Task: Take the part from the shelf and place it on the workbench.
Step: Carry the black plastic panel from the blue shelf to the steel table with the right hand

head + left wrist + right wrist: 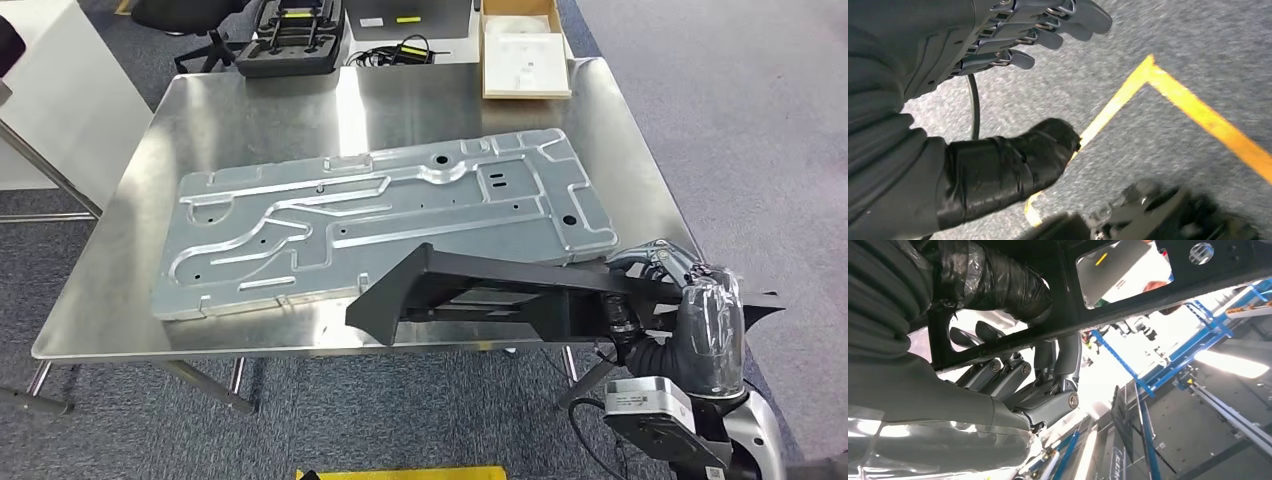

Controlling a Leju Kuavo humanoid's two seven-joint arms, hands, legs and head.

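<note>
Right robot hand (662,272) grips the long black bracket part (470,290) at one end, fingers wrapped around its bar, holding it over the steel desk (250,105) front edge (beside the stamped metal panel (380,220)). Pickup done; set-down remains. Left robot hand (998,45) hangs empty, fingers loosely apart.

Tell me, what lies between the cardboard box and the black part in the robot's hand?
In the head view, the large stamped metal panel lies on the workbench between the cardboard box and the black part held by the right hand.
</note>
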